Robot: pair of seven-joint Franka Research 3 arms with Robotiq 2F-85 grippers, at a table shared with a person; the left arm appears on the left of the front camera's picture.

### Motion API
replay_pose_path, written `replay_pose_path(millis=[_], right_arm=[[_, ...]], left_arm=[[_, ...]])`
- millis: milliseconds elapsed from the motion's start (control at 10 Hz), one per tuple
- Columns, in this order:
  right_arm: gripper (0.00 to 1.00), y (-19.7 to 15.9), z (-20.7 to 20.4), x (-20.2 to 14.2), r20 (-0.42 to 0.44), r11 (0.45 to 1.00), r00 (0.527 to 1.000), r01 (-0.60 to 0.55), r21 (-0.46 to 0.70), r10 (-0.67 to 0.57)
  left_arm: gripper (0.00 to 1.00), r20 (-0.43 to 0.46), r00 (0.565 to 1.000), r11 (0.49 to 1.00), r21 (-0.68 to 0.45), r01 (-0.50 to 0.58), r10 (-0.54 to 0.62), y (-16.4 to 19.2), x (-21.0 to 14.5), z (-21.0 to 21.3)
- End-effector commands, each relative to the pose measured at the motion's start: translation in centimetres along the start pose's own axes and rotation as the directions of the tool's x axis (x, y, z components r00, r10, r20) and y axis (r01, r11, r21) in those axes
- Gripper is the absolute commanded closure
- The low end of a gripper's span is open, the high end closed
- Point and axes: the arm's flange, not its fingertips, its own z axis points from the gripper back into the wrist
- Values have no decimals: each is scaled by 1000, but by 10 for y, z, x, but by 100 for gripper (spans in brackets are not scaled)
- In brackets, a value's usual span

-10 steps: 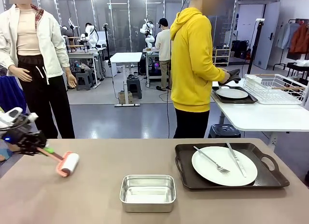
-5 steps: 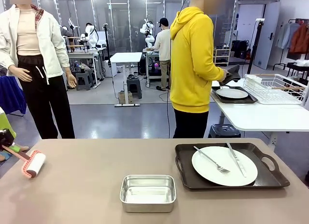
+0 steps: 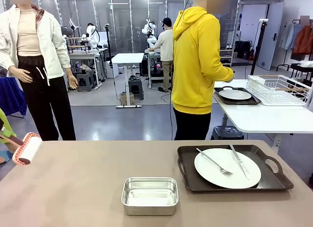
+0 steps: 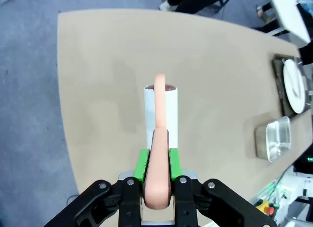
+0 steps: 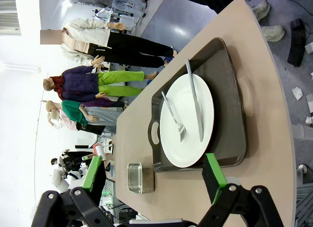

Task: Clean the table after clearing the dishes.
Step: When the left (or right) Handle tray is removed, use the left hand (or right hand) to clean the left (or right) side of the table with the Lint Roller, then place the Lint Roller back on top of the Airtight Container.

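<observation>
Now the brown bench (image 3: 73,197) spreads before me, a dark tray (image 3: 271,180) on its right side carrying a white plate (image 3: 227,174); a second plate (image 3: 234,95) sits on the white bench (image 3: 264,120) behind. A steel pan (image 3: 149,195) stands near the middle. My left gripper (image 4: 157,163) clenches a roller (image 3: 29,149) at the left edge; my right gripper (image 5: 154,180) hangs released, facing the tray. A fork (image 3: 215,162) and knife (image 3: 239,162) lie on the near plate.

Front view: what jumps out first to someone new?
The person in the yellow hoodie at the far side, turned to the white table. Next, the white plate with fork and knife on the dark tray, right on the brown table. At its left edge, the left gripper is shut on a pink-handled lint roller.
</observation>
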Motion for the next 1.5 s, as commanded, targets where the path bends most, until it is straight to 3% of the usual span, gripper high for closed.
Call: replay_pose_path(millis=[0, 800, 900, 1000, 1200, 1400], right_arm=[[0, 2, 2, -1, -9, 1000, 1000, -18, 5, 18], [0, 2, 2, -1, -9, 1000, 1000, -18, 5, 18], [0, 2, 2, -1, -9, 1000, 1000, -18, 5, 18], [0, 2, 2, -1, -9, 1000, 1000, -18, 5, 18], [0, 2, 2, -1, -9, 1000, 1000, -18, 5, 18], [0, 2, 2, -1, -9, 1000, 1000, -18, 5, 18]], left_arm=[[79, -34, 999, 1000, 1, -13, 13, 12, 8, -15], [79, -36, 999, 1000, -14, -13, 12, 11, 5, -22], [79, 24, 976, 974, -68, 216, -215, -29, 34, 0], [79, 63, 923, 920, -79, 385, -380, -77, 61, 21], [79, 2, 740, 737, -83, 671, -673, -187, 98, 35], [79, -144, 478, 498, -176, 849, -866, -271, 109, 14]])
